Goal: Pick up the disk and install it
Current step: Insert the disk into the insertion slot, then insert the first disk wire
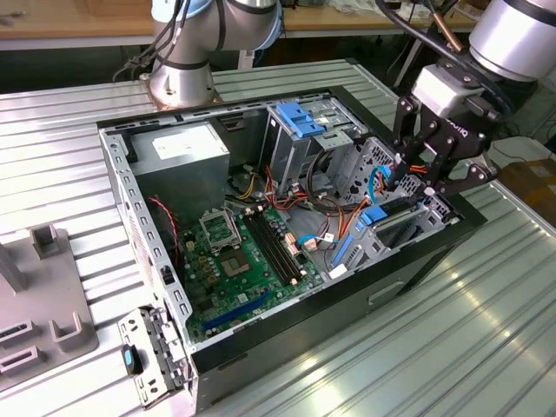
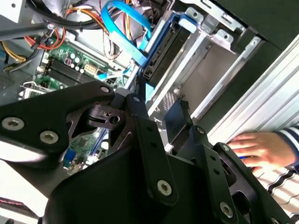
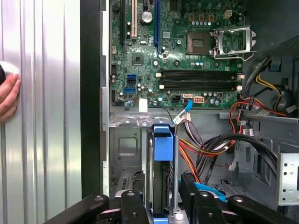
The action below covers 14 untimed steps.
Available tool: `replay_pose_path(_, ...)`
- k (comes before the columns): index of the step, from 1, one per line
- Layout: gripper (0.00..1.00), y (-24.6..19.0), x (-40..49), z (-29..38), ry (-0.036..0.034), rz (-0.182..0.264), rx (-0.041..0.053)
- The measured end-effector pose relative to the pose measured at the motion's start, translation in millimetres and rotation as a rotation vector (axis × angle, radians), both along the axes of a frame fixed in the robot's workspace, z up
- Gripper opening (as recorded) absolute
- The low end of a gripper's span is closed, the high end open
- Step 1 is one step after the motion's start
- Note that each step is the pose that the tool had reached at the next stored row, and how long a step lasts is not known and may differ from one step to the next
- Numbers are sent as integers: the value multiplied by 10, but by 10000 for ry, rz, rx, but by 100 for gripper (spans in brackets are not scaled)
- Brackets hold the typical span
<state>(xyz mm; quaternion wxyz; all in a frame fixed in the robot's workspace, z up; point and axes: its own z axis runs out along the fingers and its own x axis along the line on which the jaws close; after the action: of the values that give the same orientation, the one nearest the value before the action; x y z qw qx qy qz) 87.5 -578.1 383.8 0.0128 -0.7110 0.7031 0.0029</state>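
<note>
The disk [image 3: 163, 154] stands on edge in the metal drive bay [image 3: 122, 149] at the front corner of the open computer case [image 1: 287, 326], its blue rails framing it. In the second wrist view the disk [image 2: 163, 49] shows as a dark slab between blue rails inside the bay. My gripper [image 3: 163, 205] straddles the disk's near end, with one black finger [image 3: 133, 205] standing clear of each flat side. In the exterior view the gripper [image 1: 417, 178] hangs over the bay at the case's right end.
The motherboard [image 1: 234, 261] lies in the case floor, with red, orange and blue cables [image 3: 205, 149] beside the bay. A grey power supply box [image 1: 178, 152] sits at the back. A person's hand [image 2: 252, 144] rests on the ribbed table [image 1: 417, 347] beside the case. A grey fixture [image 1: 39, 295] stands at the exterior view's left.
</note>
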Motion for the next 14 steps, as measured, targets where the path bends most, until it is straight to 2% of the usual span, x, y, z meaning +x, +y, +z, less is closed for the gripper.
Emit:
replay_pose_path(1,44,24,2,-41,0,-6,1)
replay_pose_path(3,44,30,8,-89,0,-21,1)
replay_pose_path(14,44,30,9,-100,0,-20,1)
